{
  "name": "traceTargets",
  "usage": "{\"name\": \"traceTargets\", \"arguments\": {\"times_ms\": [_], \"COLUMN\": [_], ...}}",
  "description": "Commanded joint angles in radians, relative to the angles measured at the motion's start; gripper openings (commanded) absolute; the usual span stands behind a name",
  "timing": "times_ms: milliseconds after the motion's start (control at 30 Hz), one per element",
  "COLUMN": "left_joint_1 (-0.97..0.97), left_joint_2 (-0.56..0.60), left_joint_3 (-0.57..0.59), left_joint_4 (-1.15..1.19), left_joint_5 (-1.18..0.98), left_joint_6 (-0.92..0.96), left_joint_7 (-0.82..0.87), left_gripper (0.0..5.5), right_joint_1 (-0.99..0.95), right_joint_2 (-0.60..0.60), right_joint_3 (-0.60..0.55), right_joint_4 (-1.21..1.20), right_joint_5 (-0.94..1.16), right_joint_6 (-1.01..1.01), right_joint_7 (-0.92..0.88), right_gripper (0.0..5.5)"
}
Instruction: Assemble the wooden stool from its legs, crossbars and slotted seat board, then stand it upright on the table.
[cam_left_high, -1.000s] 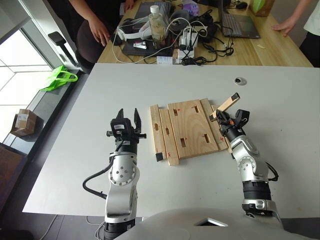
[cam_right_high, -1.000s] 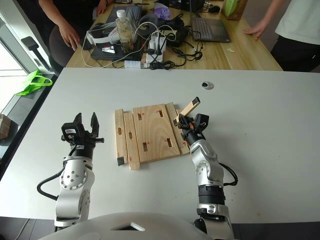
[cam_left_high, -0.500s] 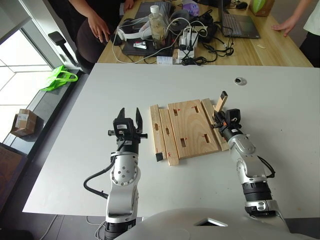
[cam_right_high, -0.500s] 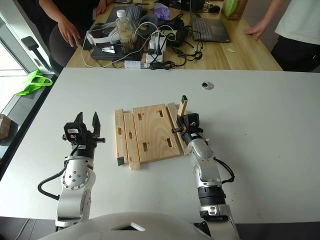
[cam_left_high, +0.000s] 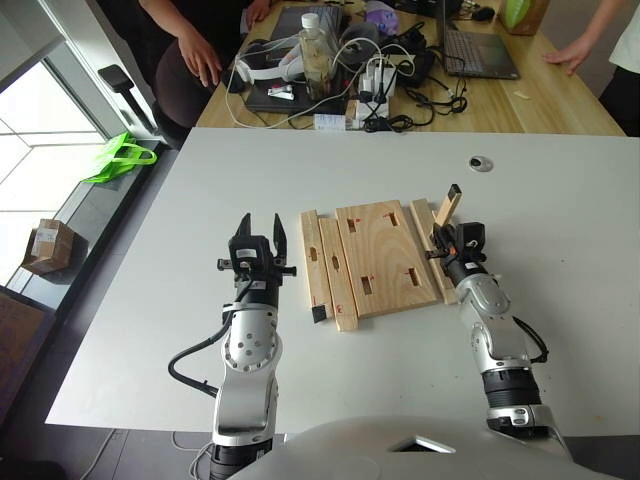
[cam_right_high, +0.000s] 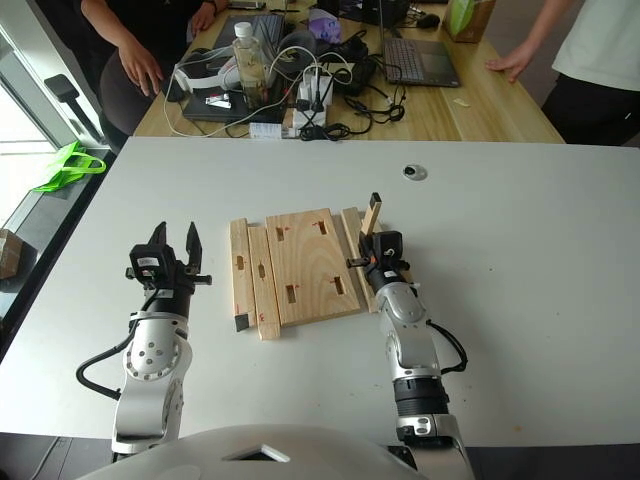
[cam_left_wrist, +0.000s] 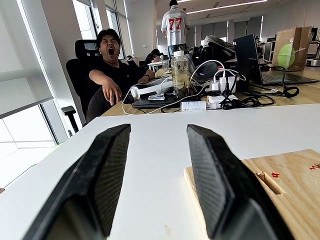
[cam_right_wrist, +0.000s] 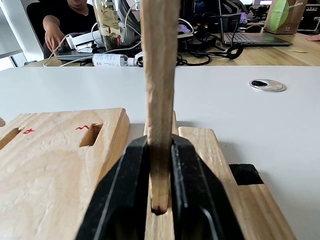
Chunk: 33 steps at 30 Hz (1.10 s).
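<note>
Right hand gripping a wooden bar at the seat board; left hand open and empty.

My right hand (cam_left_high: 449, 243) is closed tight on the wooden bar (cam_left_high: 447, 208), which stands almost upright between my fingers (cam_right_wrist: 125, 185), dark tip above the hand. Its lower end sits low in my grip over a slat (cam_right_wrist: 220, 165) lying on the white worktop (cam_left_high: 560, 230); I cannot tell whether the two touch. The seat board (cam_left_high: 375, 255) lies flat with its slots up, just beside this hand and between my two hands. Two slotted slats (cam_left_high: 328, 268) lie along the board's other edge, nearer my left hand (cam_left_high: 258, 222). That hand sits apart from them, its fingers (cam_left_wrist: 107, 170) spread wide with nothing between them.
</note>
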Motion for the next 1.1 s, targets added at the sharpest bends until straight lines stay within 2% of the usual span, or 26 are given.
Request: {"name": "traceTargets", "arguments": {"times_ms": [33,333,467,567,667,733,800,900,967,1100], "left_joint_1": [-0.010,-0.016,-0.022,-0.024,-0.017,-0.001,0.007,-0.006,-0.011,0.012], "left_joint_2": [0.007,0.013,0.016,0.020,0.019,0.015,0.009,0.003,0.006,0.013], "left_joint_3": [-0.002,-0.005,-0.004,-0.004,0.002,0.005,0.005,-0.001,-0.009,-0.004], "left_joint_4": [-0.007,-0.007,-0.003,-0.002,-0.005,-0.012,-0.016,-0.004,0.007,0.028], "left_joint_5": [0.012,0.013,0.017,0.020,0.024,0.028,0.032,0.034,0.033,0.014], "left_joint_6": [-0.003,-0.004,-0.006,-0.010,-0.014,-0.020,-0.026,-0.026,-0.016,-0.010], "left_joint_7": [-0.004,-0.010,-0.009,-0.007,-0.001,0.009,0.019,0.024,0.015,-0.004], "left_gripper": [2.07,2.07,2.12,2.12,2.12,2.12,2.12,2.12,2.12,2.12], "right_joint_1": [0.067,0.090,0.072,0.087,0.066,-0.059,-0.361,-0.707,-0.795,-0.845], "right_joint_2": [-0.004,-0.014,-0.010,-0.020,-0.051,-0.080,-0.118,-0.127,-0.141,-0.172], "right_joint_3": [-0.003,0.016,0.011,-0.001,-0.041,-0.081,-0.122,-0.142,-0.134,-0.148], "right_joint_4": [0.068,0.089,0.086,-0.038,-0.295,-0.481,-0.565,-0.429,-0.313,-0.231], "right_joint_5": [-0.011,-0.034,-0.036,-0.016,0.048,0.125,0.190,0.222,0.228,0.247], "right_joint_6": [-0.013,-0.149,-0.193,-0.224,-0.149,-0.004,0.180,0.390,0.492,0.594], "right_joint_7": [-0.003,0.004,-0.003,0.008,0.012,-0.018,-0.084,-0.155,-0.141,-0.111], "right_gripper": [0.41,0.41,1.14,1.64,1.64,1.64,1.64,1.64,1.64,1.64]}}
